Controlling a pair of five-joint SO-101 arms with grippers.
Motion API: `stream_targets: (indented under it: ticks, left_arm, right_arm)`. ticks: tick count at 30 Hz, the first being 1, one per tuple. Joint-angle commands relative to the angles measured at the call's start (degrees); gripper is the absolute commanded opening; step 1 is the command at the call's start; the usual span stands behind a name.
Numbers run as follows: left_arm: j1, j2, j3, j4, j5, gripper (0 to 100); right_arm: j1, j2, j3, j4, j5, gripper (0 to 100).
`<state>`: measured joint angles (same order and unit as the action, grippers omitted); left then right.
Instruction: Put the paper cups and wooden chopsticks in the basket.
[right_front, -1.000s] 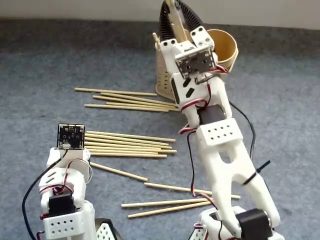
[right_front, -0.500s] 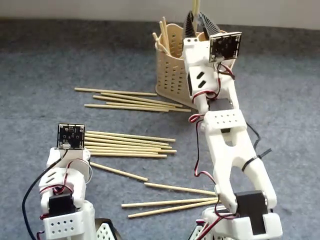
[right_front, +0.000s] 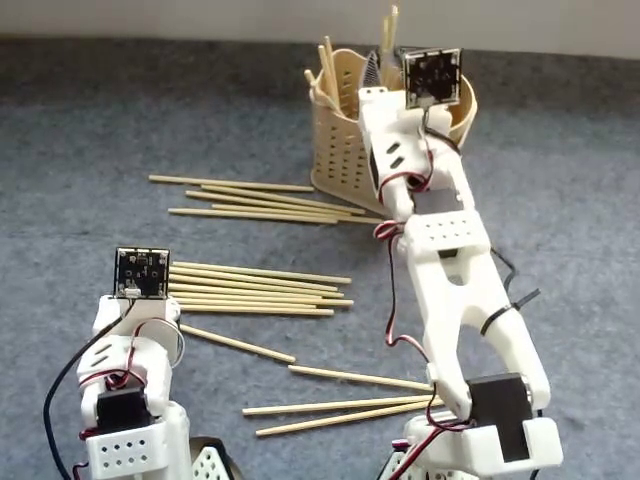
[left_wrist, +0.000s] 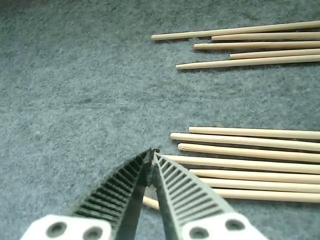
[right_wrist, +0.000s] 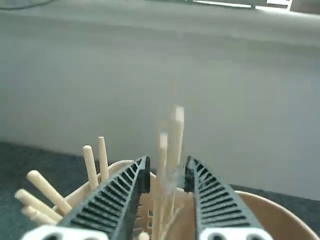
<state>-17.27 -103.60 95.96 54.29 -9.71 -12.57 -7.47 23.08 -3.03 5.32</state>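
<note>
Surface: grey carpeted table (right_front: 90, 120), with most of the task's stock lying loose on it.

Right arm (right_front: 445, 250): judged step is delivering sticks into the basket, at the point of letting go. Next move calls for lifting clear of the rim without snagging the upright sticks, then going back for a loose bundle. Pose: stretched far forward, with the wrist camera high over the basket mouth. Right gripper (right_wrist: 166, 172) points forward, nearly level, over it with jaws parted. A pale wooden chopstick pair (right_wrist: 172, 145) stands blurred in the gap, and I see no pinch on it, so I log it as released.

Left arm (right_front: 135, 340): folded low at the near edge. Left gripper (left_wrist: 151, 152) is clenched tip to tip on nothing, hanging over bare carpet just beside the middle bundle.

Beige perforated plastic basket (right_front: 340, 160): upright at the far side, with several stowed chopsticks (right_front: 328, 75) leaning out of it.

Tan paper cup (right_front: 462, 100): at the basket's far right. I cannot tell whether it sits inside or just beside.

Loose wooden chopsticks: far bundle (right_front: 260, 200) near the basket foot, middle bundle (right_front: 255, 290), and near scatter (right_front: 340, 400). All lie flat and are not yet collected, so the task reads well short of done.
</note>
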Motion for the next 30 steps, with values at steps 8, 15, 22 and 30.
stream_targets:
  ticks: [8, 15, 22, 30]
  left_arm:
    - [-0.5, -0.1, 1.2, -1.2, -0.4, 1]
    - [-0.5, -0.1, 1.2, -1.2, -0.4, 1]
    - [-0.5, -0.1, 1.2, -1.2, -0.4, 1]
    - [-0.5, -0.1, 1.2, -1.2, -0.4, 1]
  right_arm:
    - [-4.7, -14.7, -7.7, 22.8, -0.5, 14.2]
    - [-8.8, -19.5, -18.2, 42.6, -0.2, 14.2]
    - [-13.5, -19.4, -30.2, 66.5, 0.0, 14.2]
    - [-19.0, -19.8, -30.6, 82.5, 7.1, 14.2]
